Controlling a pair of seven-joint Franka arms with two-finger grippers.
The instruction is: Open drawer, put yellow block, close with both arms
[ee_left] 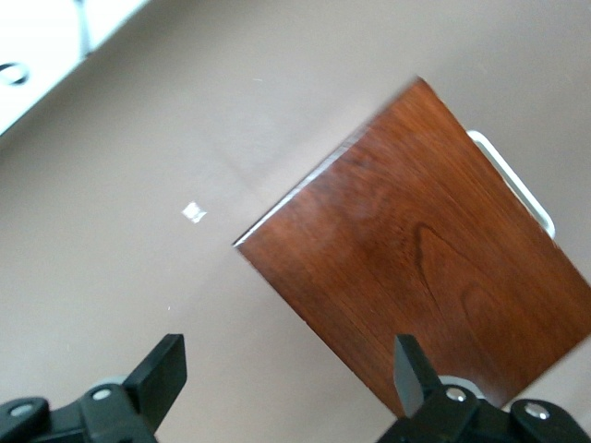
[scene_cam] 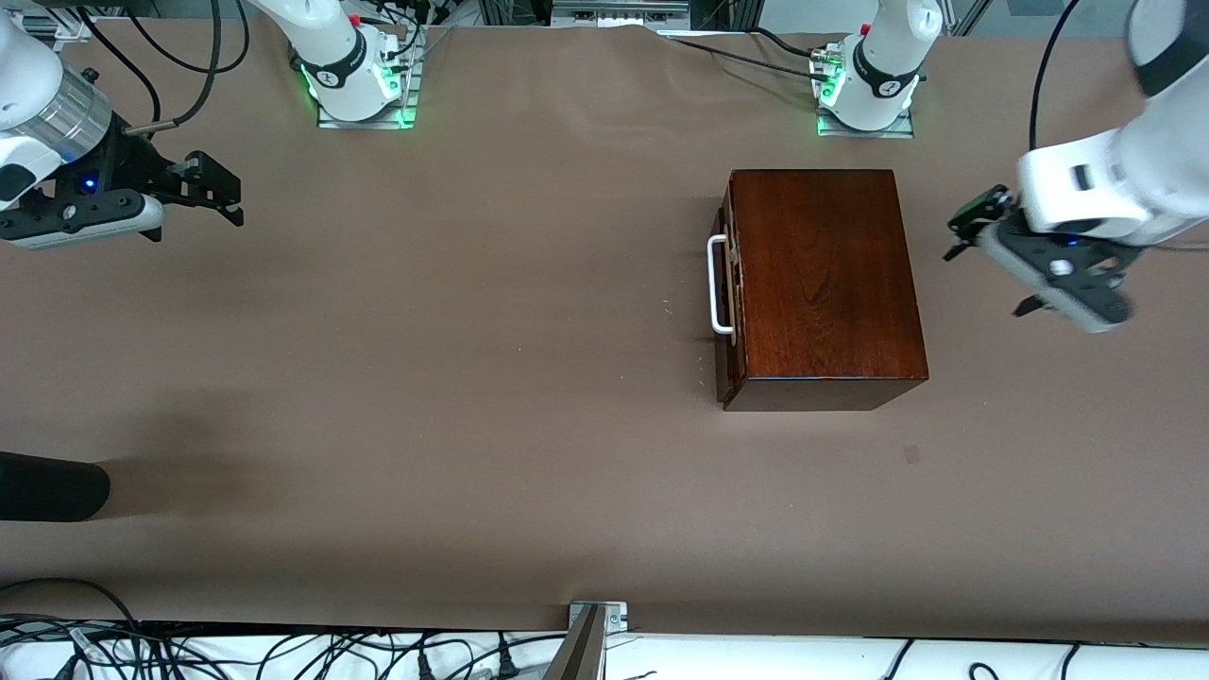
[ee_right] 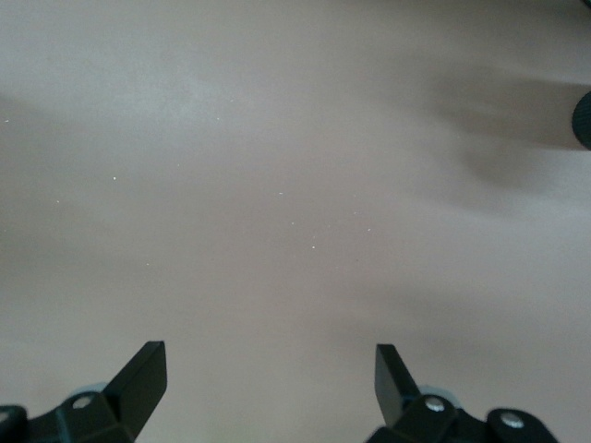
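Observation:
The glossy mahogany box [scene_cam: 826, 283] lies on the table toward the left arm's end. Its drawer [scene_cam: 728, 331] is pushed in, and the white bar handle [scene_cam: 720, 285] faces the right arm's end. The box [ee_left: 425, 258] and handle [ee_left: 517, 180] also show in the left wrist view. The yellow block is not in view. My left gripper [scene_cam: 982, 269] is open and empty, in the air beside the box's end away from the handle; it shows in the left wrist view [ee_left: 286, 369]. My right gripper [scene_cam: 222, 189] is open and empty over bare table at the right arm's end; it shows in the right wrist view [ee_right: 270, 369].
A black rounded object [scene_cam: 47, 486] lies at the table's edge toward the right arm's end, nearer the front camera; its tip shows in the right wrist view [ee_right: 584, 115]. A metal bracket [scene_cam: 595, 619] sits at the table's near edge. Brown paper covers the table [scene_cam: 425, 378].

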